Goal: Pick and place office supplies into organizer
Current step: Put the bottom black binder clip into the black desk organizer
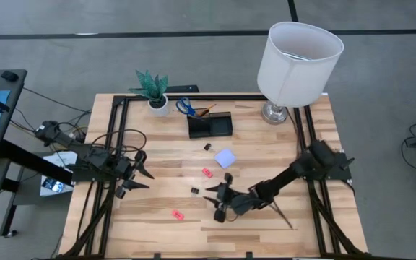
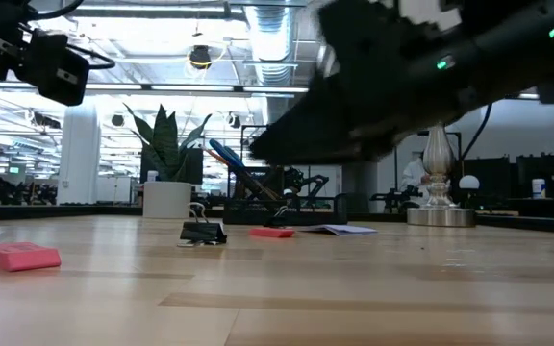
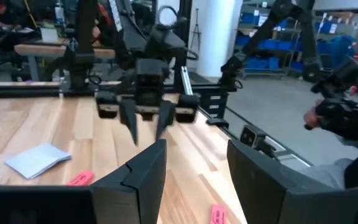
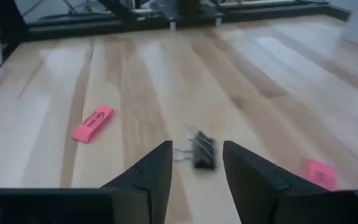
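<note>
My right gripper [image 1: 209, 193] stands open low over the table's middle, its fingers pointing toward the left edge. A small black clip [image 4: 202, 152] lies flat on the wood just ahead of its fingertips, untouched. Pink erasers [image 1: 207, 172] [image 1: 178, 214], a second clip [image 1: 208, 146] and the lavender note pad [image 1: 225, 157] lie loose on the table. The black organizer [image 1: 209, 126] stands at the far middle. Blue-handled scissors [image 1: 185, 107] and an orange pencil [image 1: 206, 110] slant up from its left end. My left gripper [image 1: 147, 179] waits open at the left side.
A white plant pot [image 1: 159, 105] stands left of the organizer and a lamp [image 1: 298, 61] at the far right corner. A thin dark cable runs beneath my right arm. Black frame rails [image 1: 114, 137] run along the table's sides.
</note>
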You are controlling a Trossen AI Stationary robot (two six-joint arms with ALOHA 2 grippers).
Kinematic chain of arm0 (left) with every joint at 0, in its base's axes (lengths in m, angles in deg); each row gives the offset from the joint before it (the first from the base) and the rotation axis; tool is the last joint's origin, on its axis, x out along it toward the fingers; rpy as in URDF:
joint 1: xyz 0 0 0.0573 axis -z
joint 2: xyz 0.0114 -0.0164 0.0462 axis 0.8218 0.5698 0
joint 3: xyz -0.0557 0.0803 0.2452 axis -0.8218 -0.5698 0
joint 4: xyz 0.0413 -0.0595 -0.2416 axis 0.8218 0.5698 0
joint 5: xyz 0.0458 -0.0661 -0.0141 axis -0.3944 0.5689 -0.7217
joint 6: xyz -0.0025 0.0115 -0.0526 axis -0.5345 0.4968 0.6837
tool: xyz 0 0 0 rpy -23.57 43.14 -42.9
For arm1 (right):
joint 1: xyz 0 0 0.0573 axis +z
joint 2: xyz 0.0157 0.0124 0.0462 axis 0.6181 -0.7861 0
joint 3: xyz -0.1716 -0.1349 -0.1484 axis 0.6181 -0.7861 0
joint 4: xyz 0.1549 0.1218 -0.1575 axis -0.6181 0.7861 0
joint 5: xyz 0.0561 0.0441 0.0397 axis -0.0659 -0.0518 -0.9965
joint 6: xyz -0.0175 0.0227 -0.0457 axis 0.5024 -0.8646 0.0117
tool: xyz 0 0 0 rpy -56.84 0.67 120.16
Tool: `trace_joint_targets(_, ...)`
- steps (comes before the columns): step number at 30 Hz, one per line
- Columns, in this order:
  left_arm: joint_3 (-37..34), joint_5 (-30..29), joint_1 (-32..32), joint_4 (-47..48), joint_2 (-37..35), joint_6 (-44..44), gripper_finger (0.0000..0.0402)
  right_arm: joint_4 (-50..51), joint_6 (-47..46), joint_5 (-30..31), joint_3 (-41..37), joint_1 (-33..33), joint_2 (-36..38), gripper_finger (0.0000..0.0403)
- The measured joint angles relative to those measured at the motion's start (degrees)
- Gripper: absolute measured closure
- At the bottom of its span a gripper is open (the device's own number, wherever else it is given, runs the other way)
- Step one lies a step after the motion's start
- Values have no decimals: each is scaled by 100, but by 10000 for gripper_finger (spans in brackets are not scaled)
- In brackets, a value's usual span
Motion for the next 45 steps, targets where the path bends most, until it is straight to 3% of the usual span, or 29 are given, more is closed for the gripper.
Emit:
trace_joint_targets(10, -4, -42, 192, 222, -3, -32, 239, 351, 349, -43, 987, -114, -570, 265)
trace_joint_targets(21, -8, -155, 192, 241, -6, 5, 239, 598, 346, -752, 1004, -548, -570, 266)
trace_joint_targets(45, -15, -185, 190, 249, -6, 11, 239, 443, 159, -1185, 1026, -719, -913, 270)
